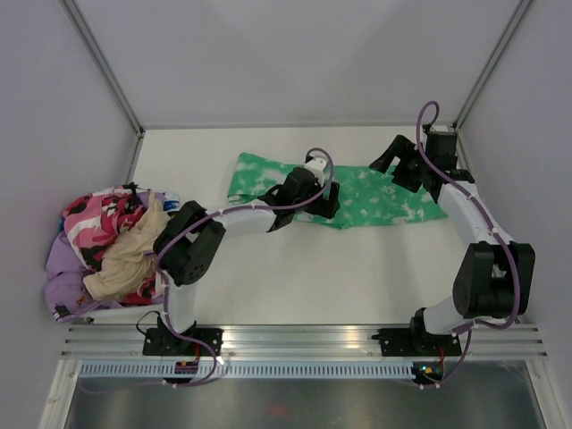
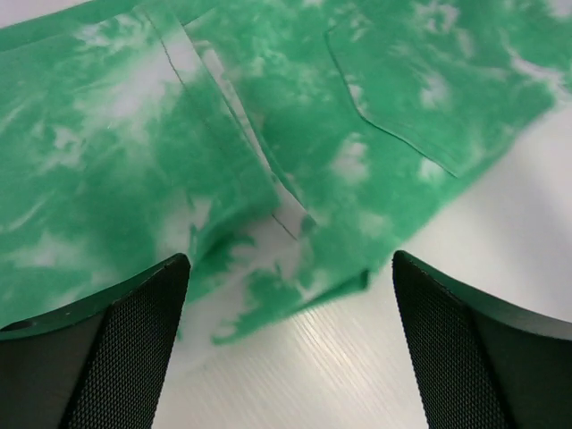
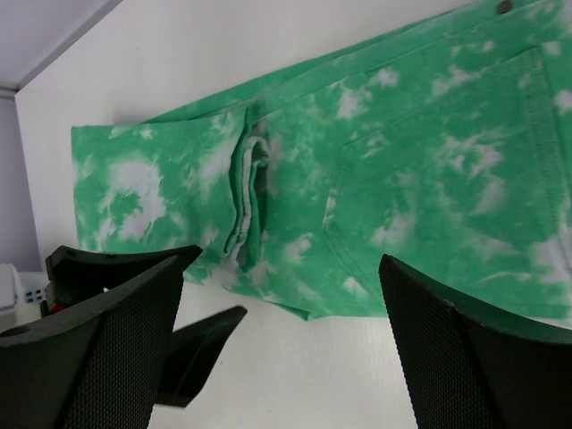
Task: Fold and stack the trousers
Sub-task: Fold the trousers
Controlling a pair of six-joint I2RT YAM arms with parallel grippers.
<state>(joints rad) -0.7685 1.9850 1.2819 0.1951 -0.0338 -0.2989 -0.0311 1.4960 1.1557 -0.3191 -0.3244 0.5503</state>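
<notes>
Green-and-white mottled trousers (image 1: 380,198) lie spread flat on the white table (image 1: 313,277), with both arms reaching over them.

The left gripper (image 1: 327,202) hangs over the near edge of the trousers, about midway along their length. Its jaws are spread wide with nothing between them, and the wrist view shows a puckered bit of that edge lying on the table between the two fingers (image 2: 125,349). The right gripper (image 1: 399,163) sits at the far edge of the trousers, toward their right end, also wide apart and empty. Its camera looks down on a stitched pocket (image 3: 438,206), a small dark button (image 3: 505,6) at the waist and a raised crease (image 3: 250,192) farther along. A pile of clothes (image 1: 107,241) rests well to the left of the trousers.
</notes>
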